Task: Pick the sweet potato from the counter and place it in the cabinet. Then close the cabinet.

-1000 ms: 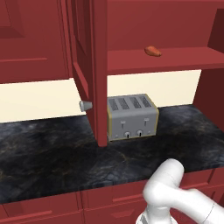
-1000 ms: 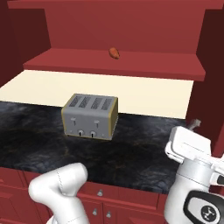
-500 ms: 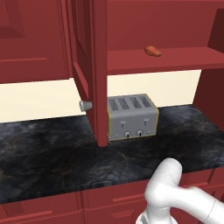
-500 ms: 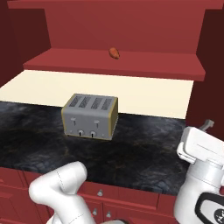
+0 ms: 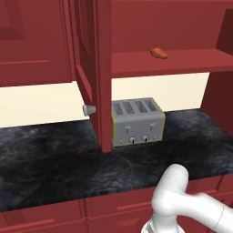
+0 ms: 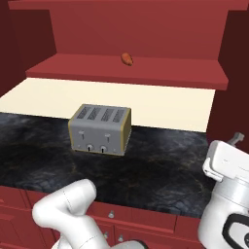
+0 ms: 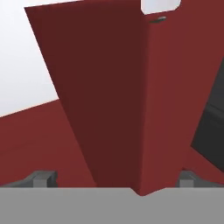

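Gripper [image 7: 113, 181] jaws stand wide apart, nothing between them, facing a dark red cabinet door edge [image 7: 142, 109]. Sweet potato [image 5: 159, 53] lies on the red shelf [image 5: 182, 61] inside the open cabinet [image 6: 136, 34], right of centre. Below it, a silver toaster [image 5: 137, 121] stands on the dark marbled counter [image 5: 54, 159], near the wall. One cabinet door [image 5: 93, 73] stands open at left, grey knob [image 5: 88, 109] showing.

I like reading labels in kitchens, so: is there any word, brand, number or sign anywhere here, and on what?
None can be read.
The toaster has levers and round knobs on its front, but no lettering shows.
The cabinet, its shelf with the sweet potato, and the counter are plain, with no writing.
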